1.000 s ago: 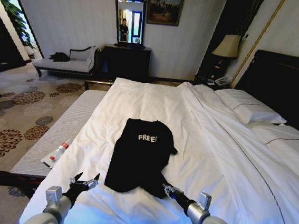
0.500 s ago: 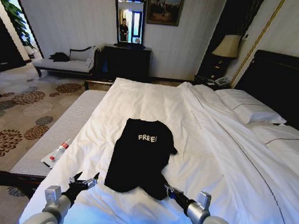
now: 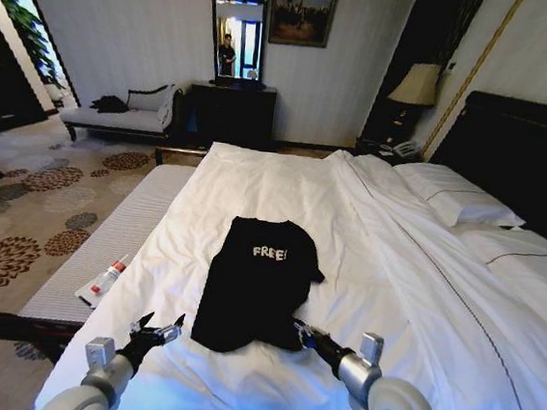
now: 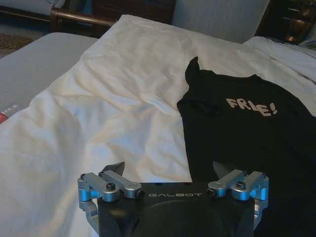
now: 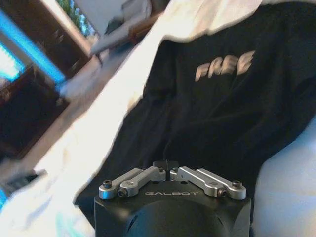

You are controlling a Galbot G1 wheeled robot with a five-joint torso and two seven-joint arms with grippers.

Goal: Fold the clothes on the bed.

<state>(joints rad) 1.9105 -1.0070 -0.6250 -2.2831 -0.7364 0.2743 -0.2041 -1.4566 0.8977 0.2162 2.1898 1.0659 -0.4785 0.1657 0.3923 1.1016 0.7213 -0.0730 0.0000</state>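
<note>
While pinching the near hem of the black T-shirt [image 3: 255, 281], right gripper [image 3: 300, 332], fingers pressed together on cloth, has drawn that corner inward, starting the fold at lower centre. Left gripper [image 3: 159, 332], fingers spread, hovers beside the hem at lower left. Plenty of bare bed [image 3: 419, 306] rightward; bed edge close leftward.

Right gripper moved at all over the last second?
Yes. The right gripper has slid toward the robot's left and slightly forward along the T-shirt hem, nearer the shirt's middle. Its jaws are shut. The shirt's near right corner was drawn inward; the bed stayed put.
</note>
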